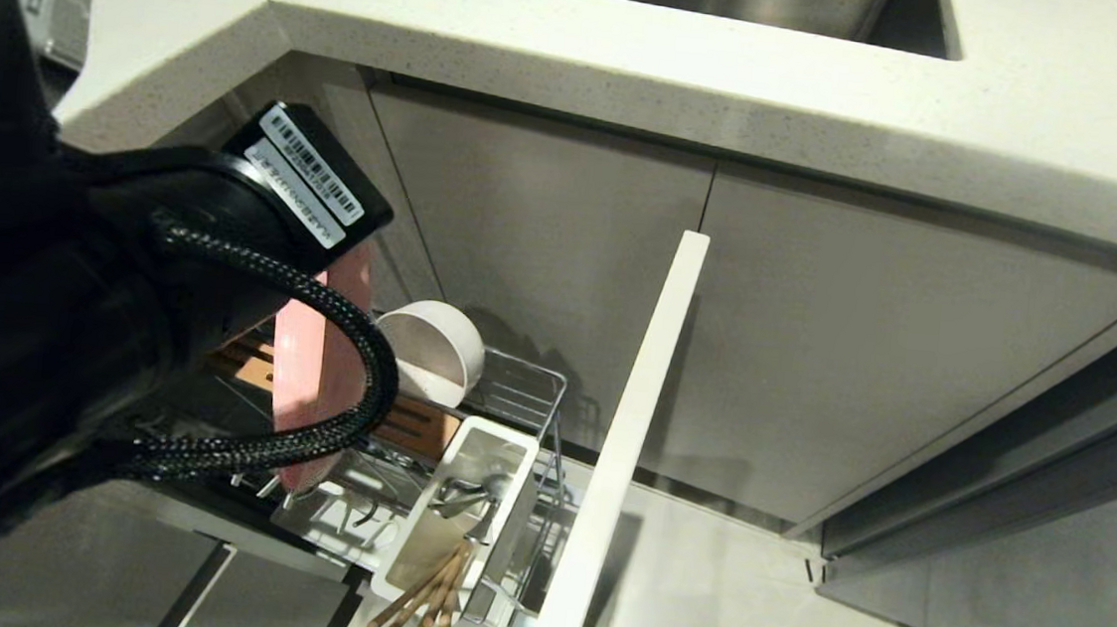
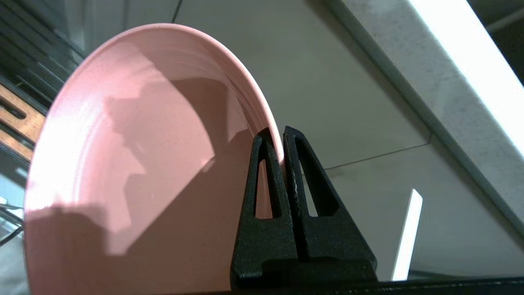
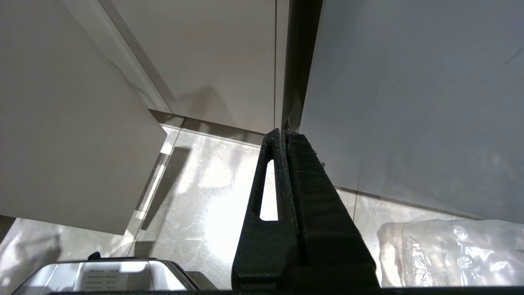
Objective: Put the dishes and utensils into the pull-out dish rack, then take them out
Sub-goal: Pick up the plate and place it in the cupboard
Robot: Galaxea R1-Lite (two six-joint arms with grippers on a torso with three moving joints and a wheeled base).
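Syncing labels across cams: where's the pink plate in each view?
Head view: pink plate stands on edge left of centre, over the wire rack, partly hidden by the left arm.
Left wrist view: it fills the left half, its rim pinched by the left hand.
Right wrist view: not in it.
Shared landmark: the white drawer front.

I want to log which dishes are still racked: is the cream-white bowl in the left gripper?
No, the left gripper is clamped on the rim of the pink plate, while the bowl sits on its side in the pull-out dish rack.
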